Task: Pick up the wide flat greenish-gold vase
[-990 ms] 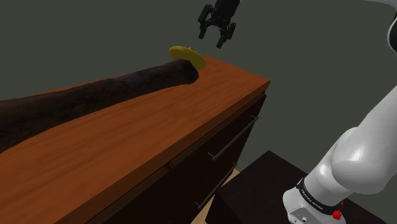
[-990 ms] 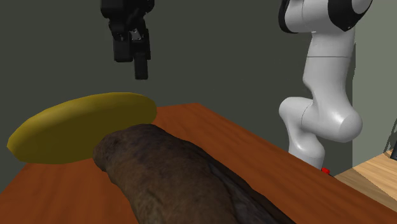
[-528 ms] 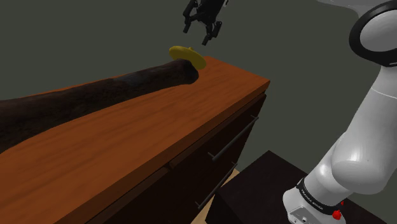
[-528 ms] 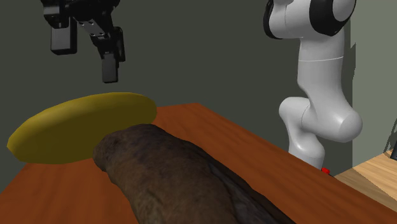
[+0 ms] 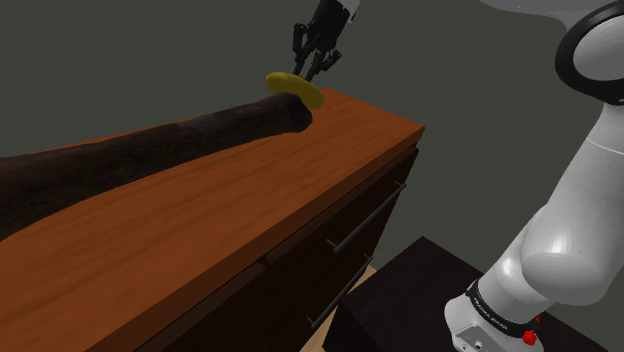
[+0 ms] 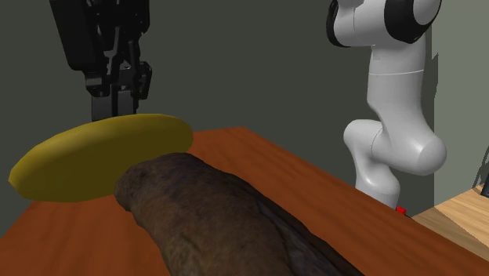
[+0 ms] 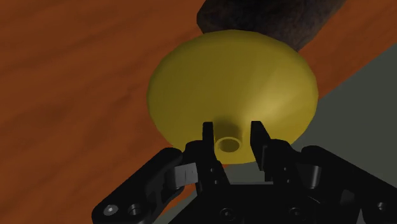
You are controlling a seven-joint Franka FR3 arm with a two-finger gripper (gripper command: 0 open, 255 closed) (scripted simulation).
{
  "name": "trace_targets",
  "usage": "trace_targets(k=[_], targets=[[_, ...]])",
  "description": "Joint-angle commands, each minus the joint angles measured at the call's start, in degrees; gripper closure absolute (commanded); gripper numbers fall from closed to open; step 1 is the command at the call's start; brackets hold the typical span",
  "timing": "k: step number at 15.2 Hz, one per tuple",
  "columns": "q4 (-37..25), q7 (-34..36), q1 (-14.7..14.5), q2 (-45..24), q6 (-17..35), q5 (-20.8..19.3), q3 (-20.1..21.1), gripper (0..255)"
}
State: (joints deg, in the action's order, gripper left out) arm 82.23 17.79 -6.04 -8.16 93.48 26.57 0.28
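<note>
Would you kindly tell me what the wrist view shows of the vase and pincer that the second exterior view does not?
Wrist view: the greenish-gold vase seen from above, its short tubular neck standing between the open fingers of the pincer, which flank it without clearly touching. Second exterior view: the vase side-on as a flat disc, the white arm behind, a strip of wood floor. Both: the vase on the reddish-brown wooden top, the dark rough log beside it, the pincer over the vase.
</note>
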Motion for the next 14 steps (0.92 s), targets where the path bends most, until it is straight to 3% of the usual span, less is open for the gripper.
trace_targets(k=[1, 8, 14], targets=[[0.14, -0.03, -0.01, 0.05, 0.11, 0.00, 0.01, 255], [0.06, -0.10, 0.04, -0.02, 0.06, 0.01, -0.03, 255], [-6.74, 1.92, 0.29, -1.69, -4.67, -0.01, -0.09, 255]])
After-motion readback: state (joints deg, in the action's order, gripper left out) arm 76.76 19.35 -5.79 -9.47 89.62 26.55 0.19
